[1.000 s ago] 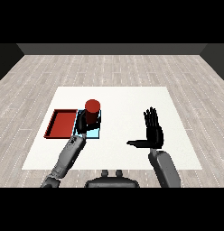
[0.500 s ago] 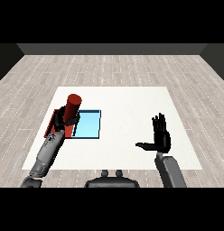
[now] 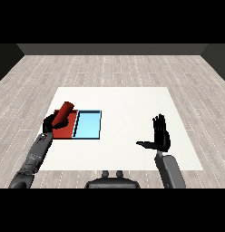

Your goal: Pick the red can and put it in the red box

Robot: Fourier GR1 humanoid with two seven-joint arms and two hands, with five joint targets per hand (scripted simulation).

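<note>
The red can [image 3: 64, 113] is tilted, its top leaning to the right, over the red tray [image 3: 67, 129] at the left of the table. My left hand [image 3: 51, 123] is curled round the can's lower end, above the tray's left part. The light blue tray [image 3: 88, 125] lies right beside the red one and has nothing in it. My right hand [image 3: 161, 136] is held upright over the table's right half, fingers straight and thumb out to the left, holding nothing.
The white table [image 3: 128, 108] stretches around both trays. A grey wooden floor surrounds it. My left forearm [image 3: 35, 156] comes in from the lower left, my right forearm [image 3: 168, 171] from the lower right.
My left hand has carried the can leftward from over the blue tray to over the red tray and lowered it, tilting it more. My right hand has dropped slightly.
</note>
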